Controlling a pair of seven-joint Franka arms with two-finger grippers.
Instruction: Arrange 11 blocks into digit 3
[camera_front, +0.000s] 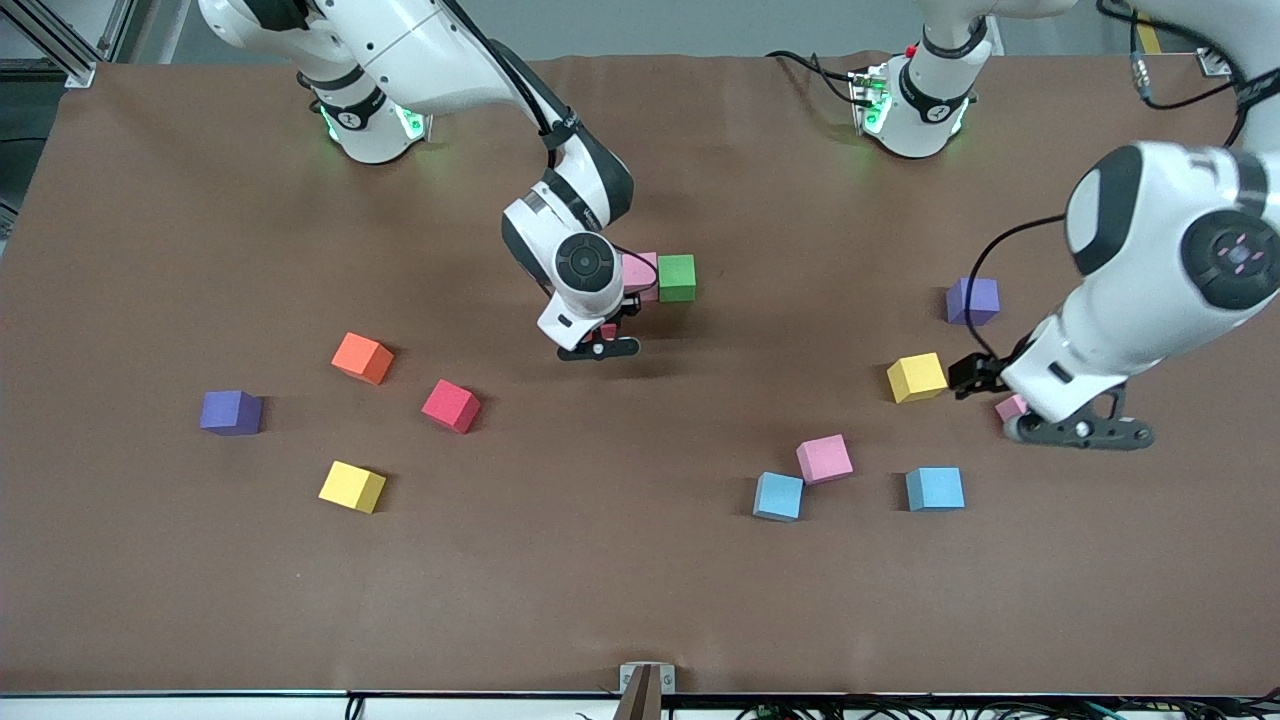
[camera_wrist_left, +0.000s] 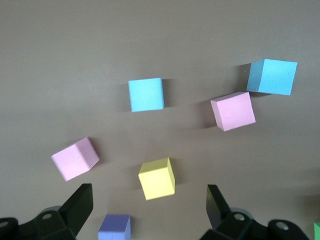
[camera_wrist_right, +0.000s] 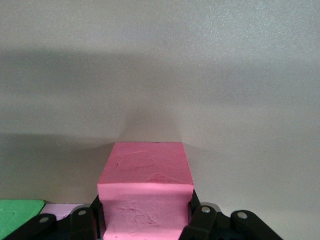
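My right gripper (camera_front: 603, 335) is shut on a red block (camera_wrist_right: 145, 185), held low over the table just in front of a pink block (camera_front: 640, 275) that touches a green block (camera_front: 677, 277). My left gripper (camera_front: 985, 385) is open and empty, up over a yellow block (camera_wrist_left: 156, 178) and a partly hidden pink block (camera_front: 1012, 407). Loose on the table are an orange block (camera_front: 362, 357), a red block (camera_front: 450, 405), a yellow block (camera_front: 352, 486), a pink block (camera_front: 825, 458) and two light blue blocks (camera_front: 778, 496) (camera_front: 935, 488).
One purple cube (camera_front: 231, 412) sits toward the right arm's end of the table. Another purple cube (camera_front: 972, 301) sits by the left gripper. A bracket (camera_front: 647, 685) stands at the table edge nearest the front camera.
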